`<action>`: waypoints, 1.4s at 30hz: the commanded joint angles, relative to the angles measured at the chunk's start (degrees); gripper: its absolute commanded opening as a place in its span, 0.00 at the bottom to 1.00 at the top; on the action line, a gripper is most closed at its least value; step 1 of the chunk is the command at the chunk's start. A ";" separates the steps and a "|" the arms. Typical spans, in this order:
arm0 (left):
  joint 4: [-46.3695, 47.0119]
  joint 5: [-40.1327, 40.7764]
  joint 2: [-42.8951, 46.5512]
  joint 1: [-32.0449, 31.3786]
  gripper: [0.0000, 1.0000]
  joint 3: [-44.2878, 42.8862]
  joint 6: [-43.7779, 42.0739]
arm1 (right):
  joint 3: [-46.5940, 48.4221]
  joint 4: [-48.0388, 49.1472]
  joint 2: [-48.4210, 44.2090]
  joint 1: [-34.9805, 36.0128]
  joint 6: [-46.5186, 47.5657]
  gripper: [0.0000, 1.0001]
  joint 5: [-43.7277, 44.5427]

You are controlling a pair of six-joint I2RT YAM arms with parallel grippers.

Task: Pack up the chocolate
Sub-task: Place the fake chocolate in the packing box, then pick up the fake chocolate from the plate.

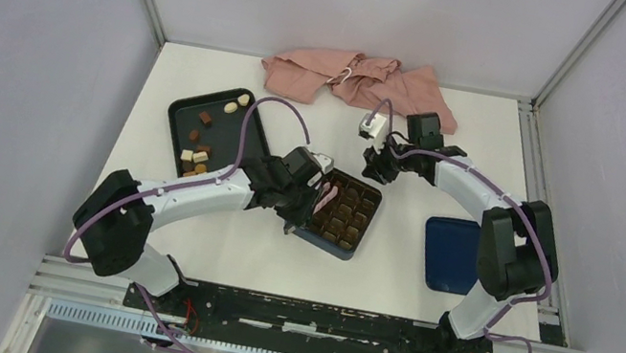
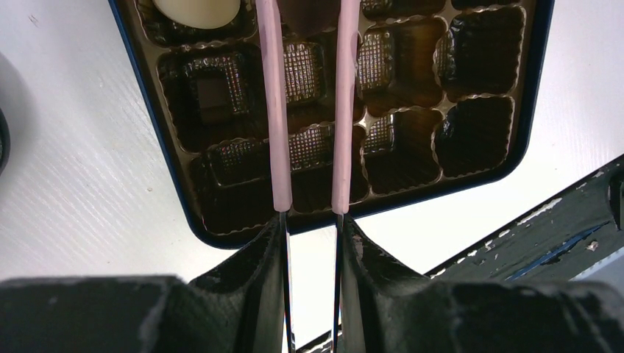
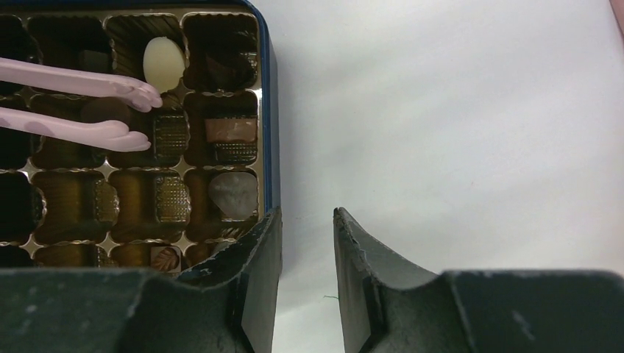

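White surface (image 1: pixel 257 249) holds the blue box (image 3: pixel 266 110) with some chocolate (image 3: pixel 163 62) in its cells; left tool (image 2: pixel 313 224), pinching pink tweezers (image 2: pixel 272 110) above, may miss a cell if the spread, empty right tool (image 3: pixel 307 220) nudges the rim.

I can read no text, number, brand or sign in any of my views. The dark blue box (image 3: pixel 266 110) and its brown insert (image 2: pixel 401 110) show only ribbed, gridded embossing. The chocolate (image 3: pixel 163 62) in the box and the pink tweezers (image 3: pixel 73 81) over the box carry no mark I can make out.
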State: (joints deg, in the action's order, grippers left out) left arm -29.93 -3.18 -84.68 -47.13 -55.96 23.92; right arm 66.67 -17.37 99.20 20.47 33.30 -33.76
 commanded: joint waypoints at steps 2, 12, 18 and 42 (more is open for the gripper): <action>0.68 -0.44 -0.21 -0.48 0.19 -3.01 -1.10 | 1.59 0.10 -2.51 -0.38 0.71 0.38 -2.10; -0.01 0.50 -1.16 -0.63 0.34 -3.35 -0.96 | 1.40 -0.02 -3.12 -1.43 0.58 0.38 -3.15; -0.08 0.86 -0.98 -0.59 0.38 -3.67 -0.84 | 1.32 -0.01 -3.42 -1.49 0.69 0.38 -3.51; -4.47 -3.39 12.29 15.58 0.37 -3.51 -1.33 | 0.83 -0.94 -6.57 -2.28 2.21 0.39 -7.81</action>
State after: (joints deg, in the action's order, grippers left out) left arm -31.70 -3.92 -77.17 -40.27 -58.22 23.94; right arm 66.67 -18.13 94.54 18.31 34.41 -39.62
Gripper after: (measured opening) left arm 0.383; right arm 0.386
